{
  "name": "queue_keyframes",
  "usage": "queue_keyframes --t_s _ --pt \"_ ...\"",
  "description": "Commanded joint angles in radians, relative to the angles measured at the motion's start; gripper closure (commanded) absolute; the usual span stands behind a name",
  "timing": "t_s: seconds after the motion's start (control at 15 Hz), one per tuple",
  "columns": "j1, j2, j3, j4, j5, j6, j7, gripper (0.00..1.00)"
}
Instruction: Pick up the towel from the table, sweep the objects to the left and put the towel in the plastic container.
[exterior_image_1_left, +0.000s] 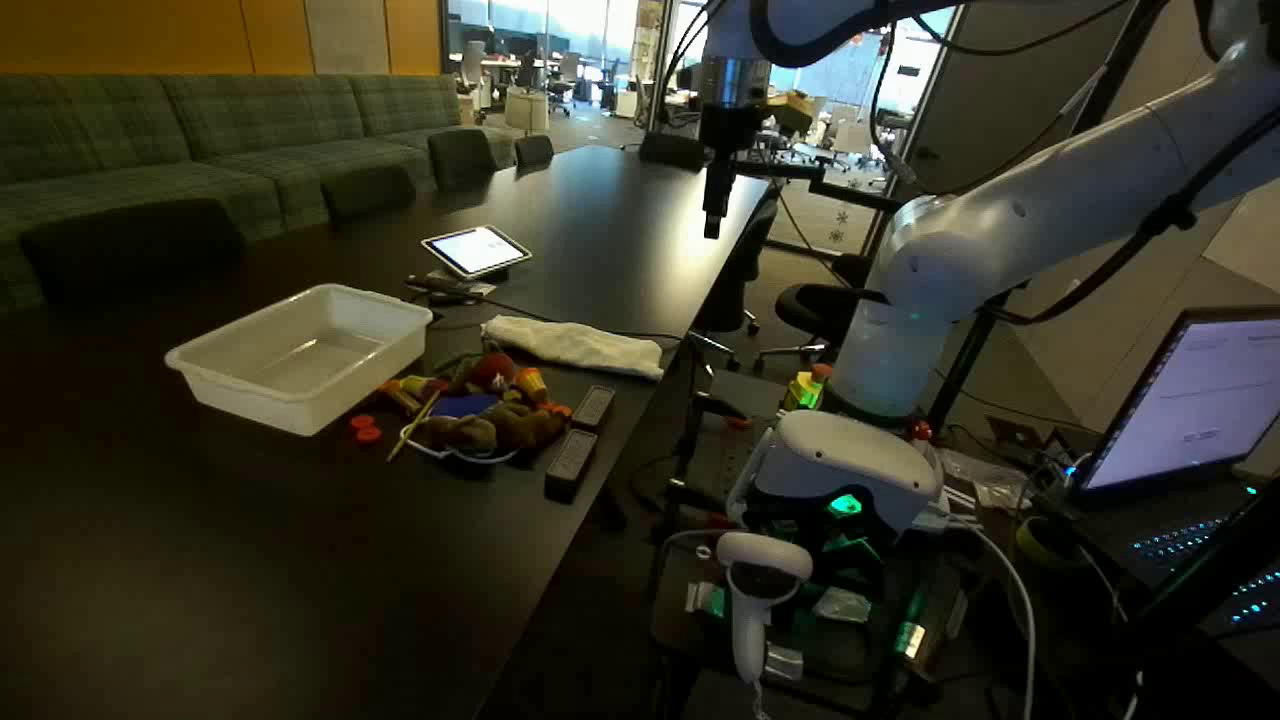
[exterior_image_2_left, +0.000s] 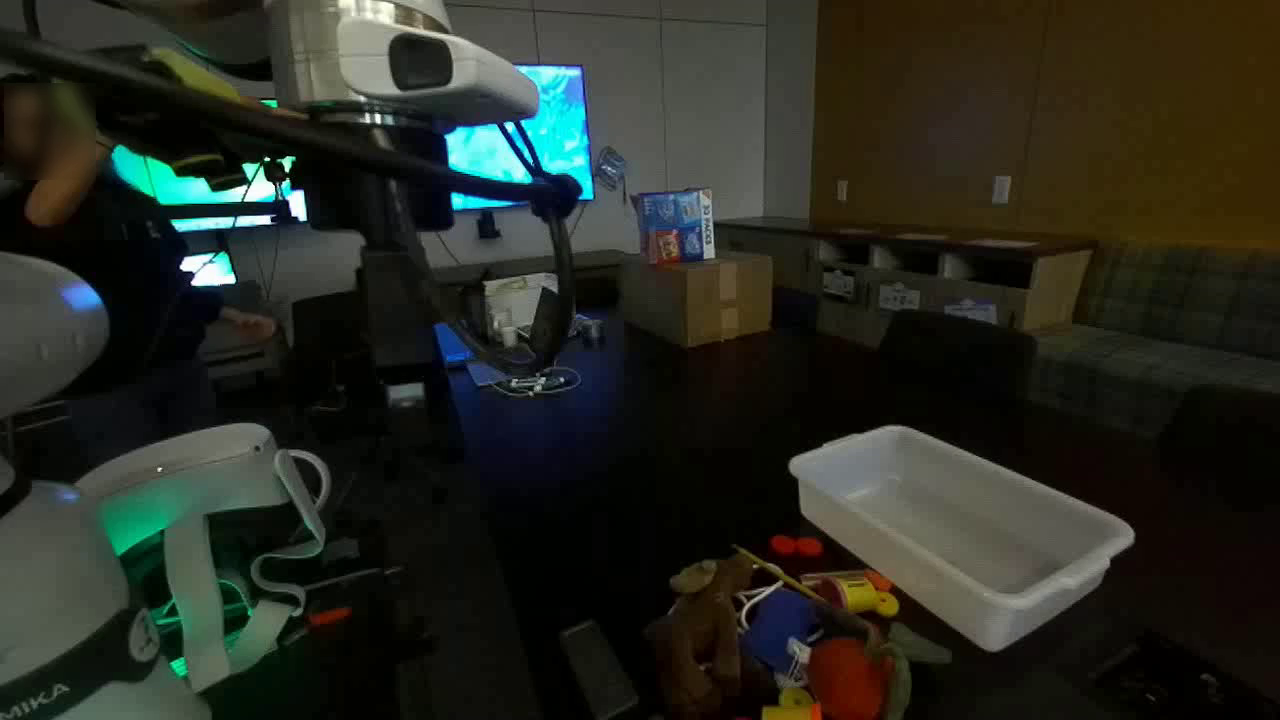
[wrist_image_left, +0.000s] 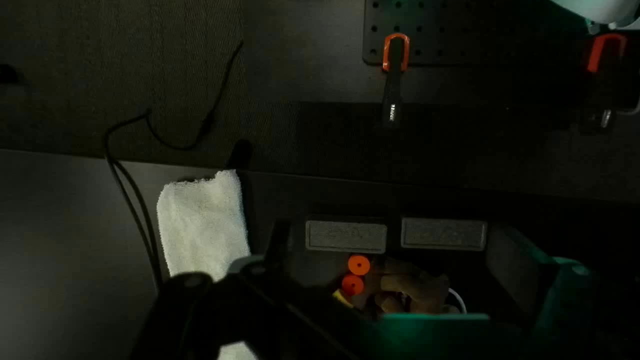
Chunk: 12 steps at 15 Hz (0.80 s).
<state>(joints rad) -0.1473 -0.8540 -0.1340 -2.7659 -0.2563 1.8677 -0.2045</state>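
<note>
Across two views only: towel (exterior_image_1_left: 570, 346)

a dark table (exterior_image_1_left: 300, 570) carries towel (exterior_image_1_left: 575, 346), container (exterior_image_1_left: 370, 376) and jumbled objects (exterior_image_1_left: 472, 405).

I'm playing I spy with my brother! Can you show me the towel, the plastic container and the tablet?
Towel (exterior_image_1_left: 572, 346): in an exterior view, on the middle of its top.
Plastic container (exterior_image_2_left: 895, 562): in an exterior view, on its long outer wall.
Tablet (exterior_image_1_left: 477, 250): in an exterior view, on its lit screen.

Free air over towel (exterior_image_1_left: 572, 345), cord (wrist_image_left: 155, 260) alongside
</note>
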Motion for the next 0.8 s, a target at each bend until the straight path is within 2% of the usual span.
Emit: queue_keyframes --t_s 0.0,0.27,0.47,0.73 --pt "0.010 -0.001 -0.008 0.002 -0.006 -0.004 0.006 0.00" --pt "0.010 -0.001 -0.008 0.002 -0.006 -0.004 0.006 0.00" --pt "0.025 0.068 0.003 0.010 -0.010 0.055 0.021 0.00" --pt "0.035 0.280 -0.005 0.053 -0.038 0.281 0.005 0.00"
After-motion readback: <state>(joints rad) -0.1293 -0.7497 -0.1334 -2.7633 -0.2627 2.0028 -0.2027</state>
